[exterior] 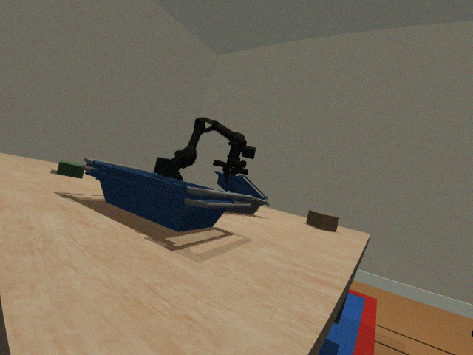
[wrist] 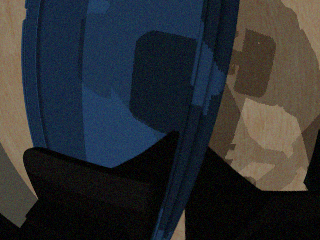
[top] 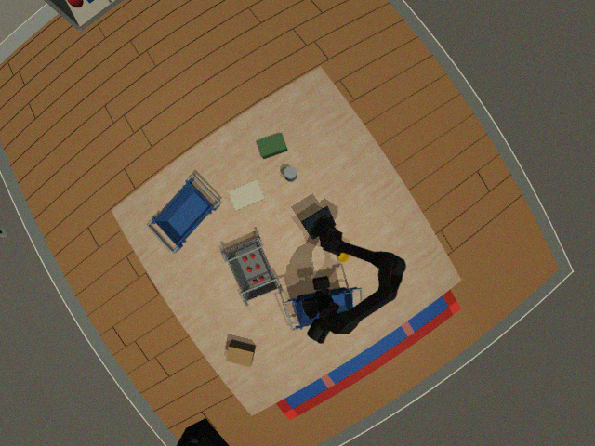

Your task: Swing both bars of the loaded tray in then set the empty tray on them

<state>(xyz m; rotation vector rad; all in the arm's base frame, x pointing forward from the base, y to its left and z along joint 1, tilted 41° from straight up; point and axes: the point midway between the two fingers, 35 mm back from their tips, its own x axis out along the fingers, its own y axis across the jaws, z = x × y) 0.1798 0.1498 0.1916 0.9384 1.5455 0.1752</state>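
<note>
The grey loaded tray [top: 235,273] [exterior: 248,208] holds several red blocks [top: 249,268]. Its two wire bars appear to lie across its top near the ends in the top view. An empty blue tray [top: 343,299] [exterior: 236,186] [wrist: 107,130] is beside it, tilted in the exterior view, with one end higher. Its own bars stick out past its ends. My gripper [top: 314,307] [exterior: 226,180] [wrist: 182,139] is shut on the blue tray's long side wall, one finger inside and one outside. The arm hides part of this tray in the top view.
A second empty blue tray [top: 185,211] [exterior: 141,194] stands at the table's left. A cream card [top: 246,194], grey cylinder [top: 289,173] and green block [top: 271,145] [exterior: 70,169] lie farther back. A brown box [top: 240,352] [exterior: 322,220] stands near an edge. A yellow object [top: 343,256] is beside the arm.
</note>
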